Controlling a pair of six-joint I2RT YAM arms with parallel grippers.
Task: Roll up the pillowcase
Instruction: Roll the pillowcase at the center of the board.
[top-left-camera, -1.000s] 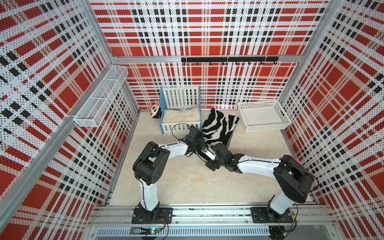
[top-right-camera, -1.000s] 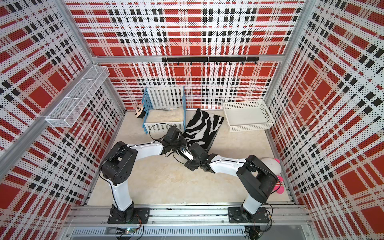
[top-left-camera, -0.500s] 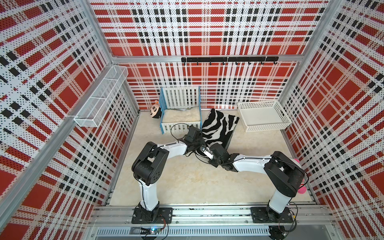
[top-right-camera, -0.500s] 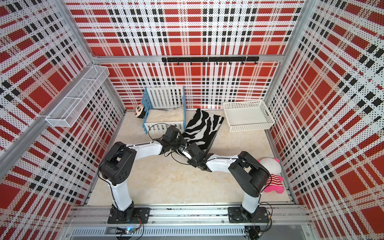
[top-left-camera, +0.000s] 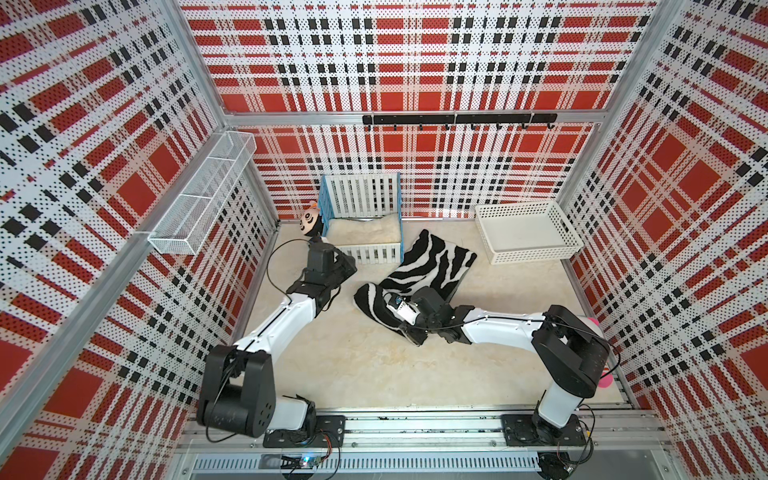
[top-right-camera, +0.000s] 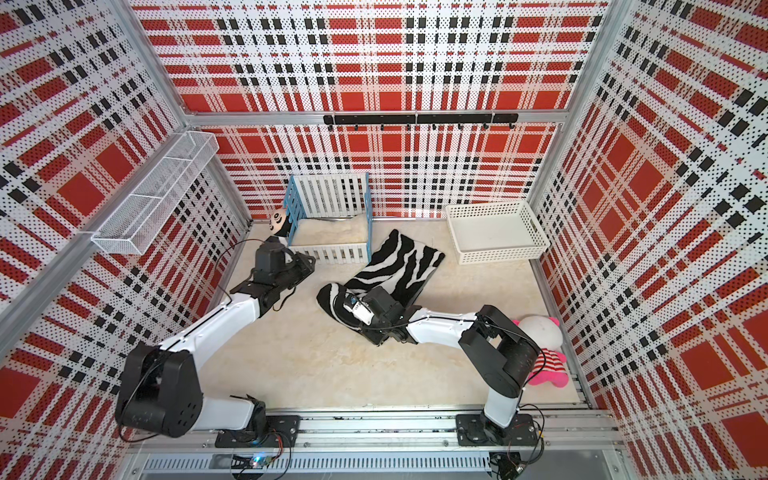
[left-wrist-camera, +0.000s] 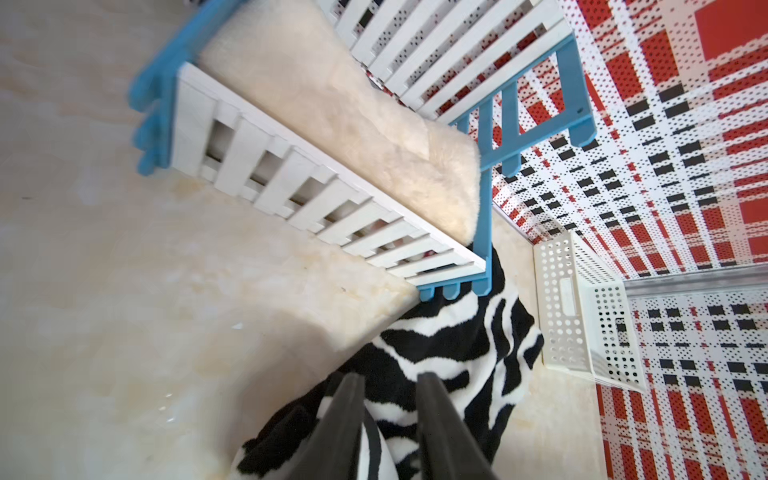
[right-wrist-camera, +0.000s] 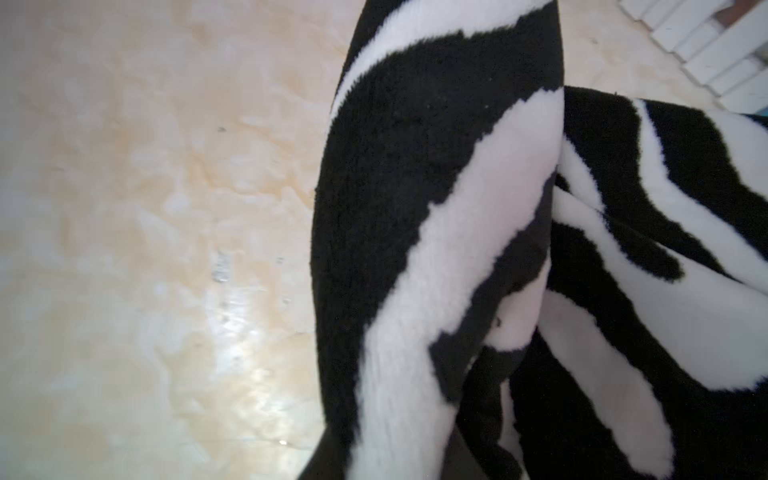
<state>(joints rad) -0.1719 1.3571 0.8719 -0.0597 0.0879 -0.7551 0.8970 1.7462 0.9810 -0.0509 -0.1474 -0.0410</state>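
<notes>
Surroundings: a blue-and-white slatted crib (top-left-camera: 365, 254) stands at the back wall with a cream cushion (top-left-camera: 365, 230) inside. A small doll head (top-left-camera: 311, 218) sits at the crib's outer side. A white perforated basket (top-left-camera: 532, 254) sits at the back on the right. A pink-and-white striped plush toy (top-right-camera: 540, 353) lies by the right wall, partly hidden behind the right arm. A wire shelf (top-left-camera: 203, 195) is on the left wall and a black hook rail (top-left-camera: 457, 119) on the back wall.

Pillowcase (top-left-camera: 432, 266): on the floor (top-left-camera: 374, 365), zebra side up. It runs diagonally from the crib's front right corner toward the middle, and its near end is turned over into a thick fold.

Obstructions: in the left wrist view the crib's blue corner post overlaps the cloth's far edge. Touching or just beside, cannot tell.

Right gripper (top-left-camera: 395, 316): at the folded near end. In its wrist view plush fills the right half of the frame and shows between the fingers. A raised fold (right-wrist-camera: 415, 166) runs up from where the jaws sit, so it reads as a pinch on the pillowcase.

Left gripper (left-wrist-camera: 390, 380): fingers (left-wrist-camera: 349, 415) stand a narrow gap apart with nothing between them. In both top views it hovers just in front of the crib's front rail, apart from the cloth.

Room: there is bare floor between the pillowcase and the basket. A wide open stretch lies toward the arm bases.
</notes>
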